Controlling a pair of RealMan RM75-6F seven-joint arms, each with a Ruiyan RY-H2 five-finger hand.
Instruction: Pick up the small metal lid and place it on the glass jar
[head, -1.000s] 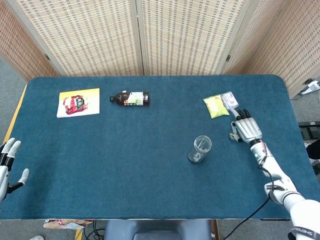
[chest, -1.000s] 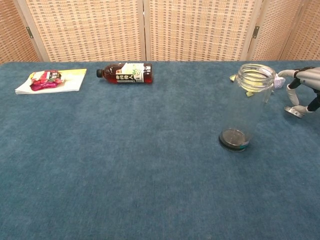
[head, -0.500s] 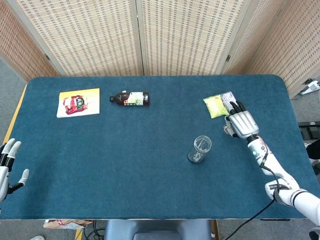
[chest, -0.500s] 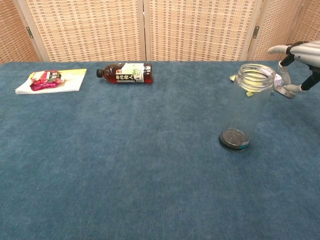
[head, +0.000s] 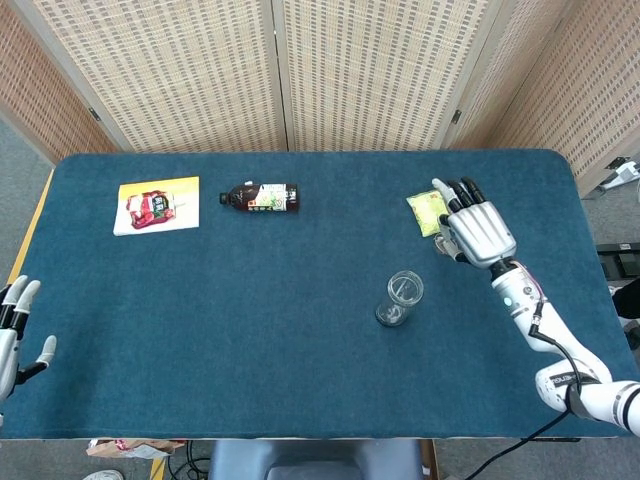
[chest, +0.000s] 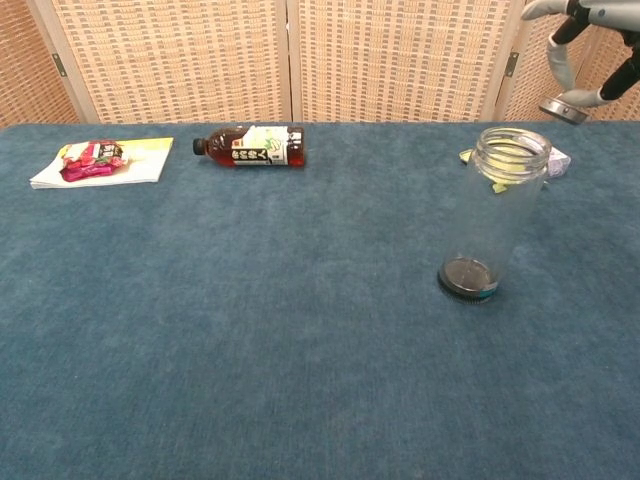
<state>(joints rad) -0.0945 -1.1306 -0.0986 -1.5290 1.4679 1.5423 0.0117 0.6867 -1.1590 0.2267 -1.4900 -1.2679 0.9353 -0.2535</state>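
Over on the right side of the table (head: 300, 400), the right hand (head: 476, 234) is raised well above the cloth, pinching the small metal lid (chest: 562, 109) between thumb and a fingertip, the other fingers spread. The lid sits higher than the rim of the glass jar (chest: 500, 212) and to its right, apparently lifted to clear the mouth before crossing over. The jar stands upright and open. Far to the left, at the near edge, the left hand (head: 18, 325) rests idle, fingers apart, holding nothing.
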